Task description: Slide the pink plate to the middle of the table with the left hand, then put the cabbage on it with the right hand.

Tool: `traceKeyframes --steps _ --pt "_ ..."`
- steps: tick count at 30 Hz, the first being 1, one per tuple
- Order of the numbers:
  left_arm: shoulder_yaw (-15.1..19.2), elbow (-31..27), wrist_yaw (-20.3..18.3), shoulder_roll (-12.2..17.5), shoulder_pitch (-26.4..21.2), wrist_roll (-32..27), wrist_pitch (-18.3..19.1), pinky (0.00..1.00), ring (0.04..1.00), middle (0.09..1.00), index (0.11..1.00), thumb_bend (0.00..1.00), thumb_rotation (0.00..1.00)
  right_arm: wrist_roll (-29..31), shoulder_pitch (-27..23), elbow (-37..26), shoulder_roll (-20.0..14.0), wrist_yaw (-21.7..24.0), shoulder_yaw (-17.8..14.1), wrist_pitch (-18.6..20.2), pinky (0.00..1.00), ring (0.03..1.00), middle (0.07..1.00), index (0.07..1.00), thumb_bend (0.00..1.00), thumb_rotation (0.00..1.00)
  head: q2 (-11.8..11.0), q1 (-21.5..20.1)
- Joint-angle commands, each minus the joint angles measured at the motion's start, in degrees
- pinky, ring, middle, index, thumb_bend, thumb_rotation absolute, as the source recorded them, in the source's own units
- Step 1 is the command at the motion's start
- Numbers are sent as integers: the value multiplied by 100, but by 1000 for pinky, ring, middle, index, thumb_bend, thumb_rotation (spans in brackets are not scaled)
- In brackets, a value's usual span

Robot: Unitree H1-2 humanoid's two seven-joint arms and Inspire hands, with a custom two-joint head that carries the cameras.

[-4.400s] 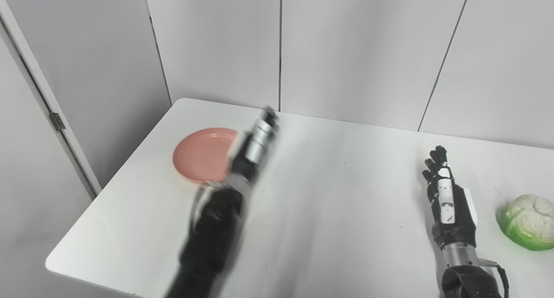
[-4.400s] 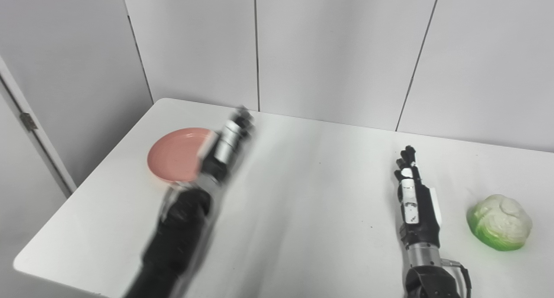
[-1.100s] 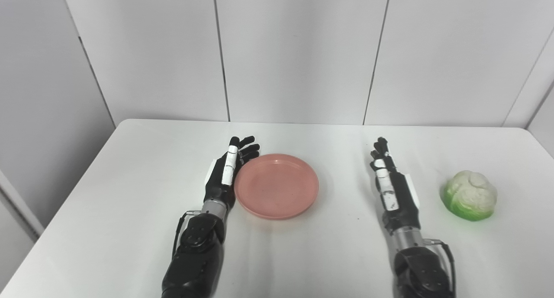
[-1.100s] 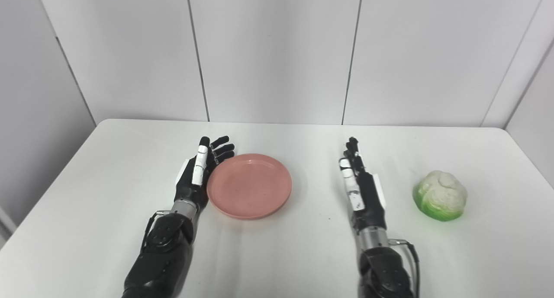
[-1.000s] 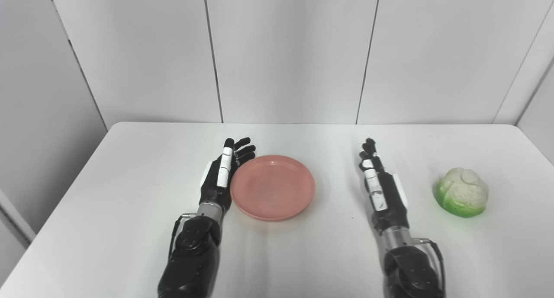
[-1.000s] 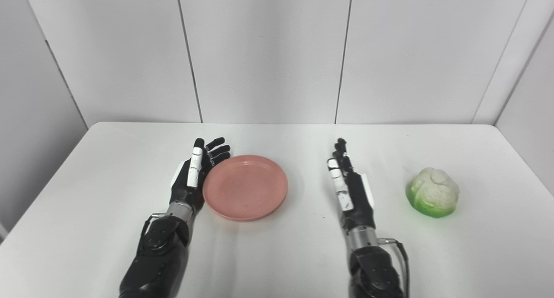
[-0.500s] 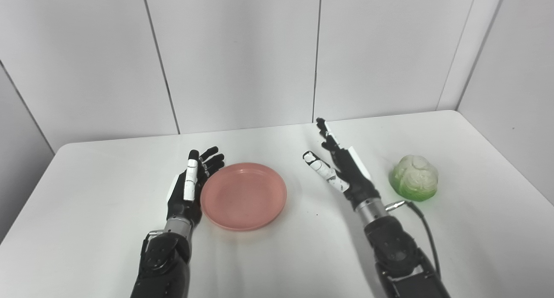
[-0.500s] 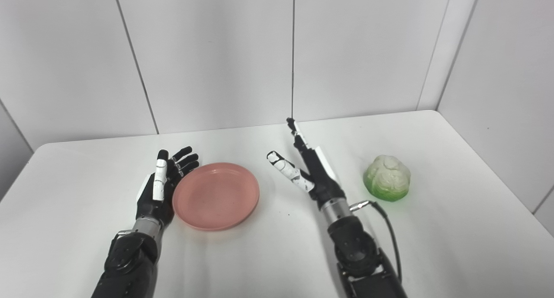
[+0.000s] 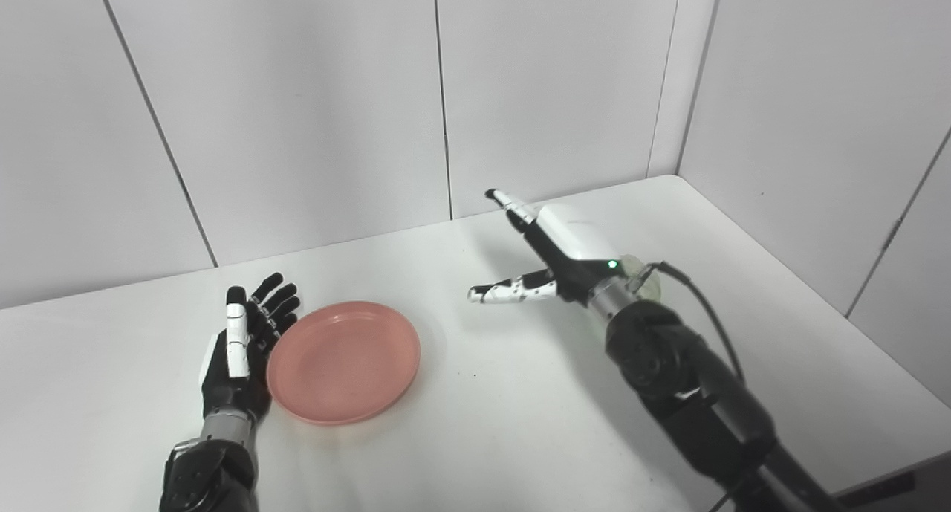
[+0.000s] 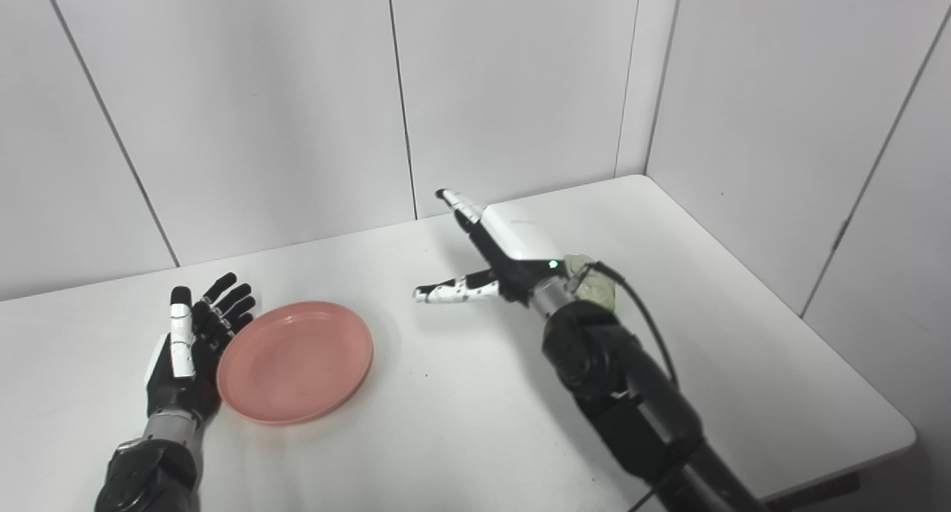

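The cabbage (image 10: 594, 283) sits on the desk (image 10: 743, 363) toward its right side, and in both views it is partly hidden behind the wrist of the right robot hand (image 10: 494, 263); you see part of its pale green surface, more in the right eye view. Treat it as a rounded, lumpy object with no handle or flat face. It is probably light and fairly stiff, though the pictures cannot confirm weight or softness. Its domed top is likely to slip out of a shallow pinch, so take hold low on its sides, with the fingers on one flank and the thumb on the opposite flank, wrapping below the widest part. The right robot hand is raised above the desk, spread wide, fingers pointing away toward the wall and thumb pointing left; it holds nothing. You will probably need to turn the palm downward over the cabbage before closing. The pink plate (image 9: 343, 361) lies flat on the desk to the left of the cabbage and well apart from it. The left robot hand (image 9: 238, 356) rests with fingers apart against the plate's left rim, gripping nothing. The plate is shallow with a low rim, so judge that a round load set down off-centre could roll; release the cabbage over the plate's middle, flat side down if you can tell which side that is.
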Motion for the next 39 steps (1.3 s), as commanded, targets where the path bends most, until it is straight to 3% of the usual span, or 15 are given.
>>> traceKeyframes --steps 1,4,14,19,23,30,35,36,39 --pt "61 293 -187 39 149 -144 -220 888 854 825 805 814 979 -255 -247 -298 -247 119 -80 200 941 935 946 955 887 599 7 -1" --pt "67 378 -245 33 105 -171 -261 889 853 825 805 813 978 -483 -200 -376 -553 350 -91 315 989 960 958 962 917 537 -9 -38" --pt "39 431 -225 14 71 -143 -322 882 856 826 807 811 976 -777 -100 -416 -954 921 -213 647 1000 986 974 974 985 479 -39 7" --pt "45 405 -176 7 105 -126 -341 870 845 818 798 803 977 -849 39 -247 -1145 860 -248 548 1000 973 961 973 1000 527 -33 -13" --pt "46 384 -205 2 119 -146 -335 891 853 825 805 807 979 -838 113 -220 -1195 886 -254 574 1000 972 951 967 1000 579 -34 -11" --pt "46 299 -204 -13 163 -162 -234 889 856 829 812 798 974 -570 152 -70 -1123 1188 -370 845 1000 978 968 979 1000 542 -22 -2" --pt "52 230 -204 -20 197 -177 -205 902 857 826 808 790 976 -473 160 122 -1083 1173 -393 924 958 935 946 949 1000 480 4 -1" --pt "57 225 -215 -23 201 -192 -192 898 858 827 807 786 977 -424 164 190 -1068 1167 -404 941 897 921 943 943 1000 456 5 2" --pt "55 213 -227 -23 207 -214 -167 895 859 828 807 784 977 -346 168 280 -1053 1148 -411 965 847 911 941 939 1000 437 3 -1"
